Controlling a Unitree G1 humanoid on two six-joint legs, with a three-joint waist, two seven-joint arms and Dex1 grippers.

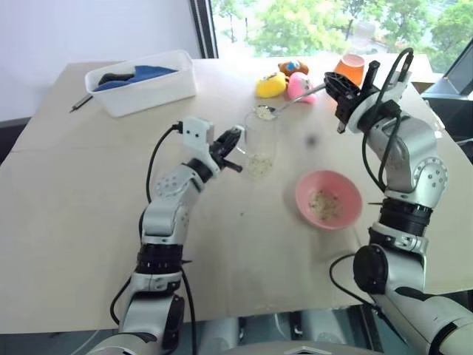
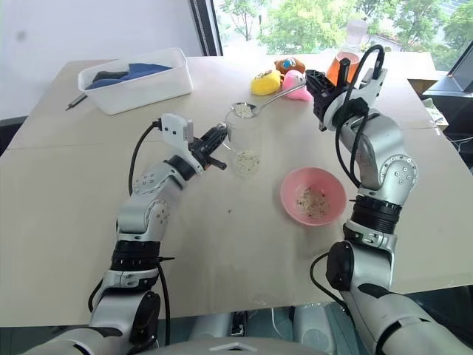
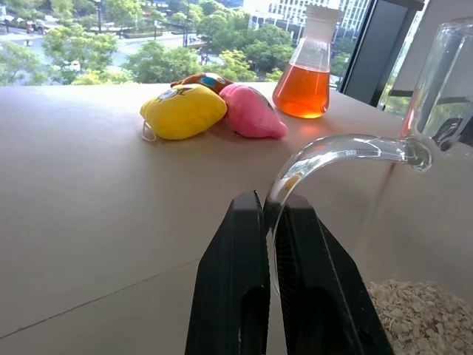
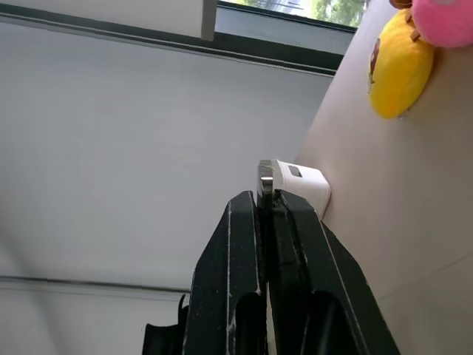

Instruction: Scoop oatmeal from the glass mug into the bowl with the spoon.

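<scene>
The left gripper (image 1: 235, 150) is pinching the curved handle of the small clear glass mug (image 1: 260, 146), its black fingers (image 3: 240, 281) clenched on the glass near the middle of the pale wooden surface (image 1: 89, 214). Glass is stiff, slick and breakable, so that narrow handle is probably the safest hold, kept firm but not crushing.

The right gripper (image 1: 338, 87) is gripping the far end of the slim silver metal spoon (image 1: 290, 104), whose oval bowl is hovering over the mug's rim and carrying pale flaky oatmeal (image 1: 264, 112). The flakes look light and loose and would likely spill if the spoon tips.

The round shallow pink plastic bowl (image 1: 328, 198) is sitting to the right of the mug, nearer the robot, already holding some flakes.
</scene>
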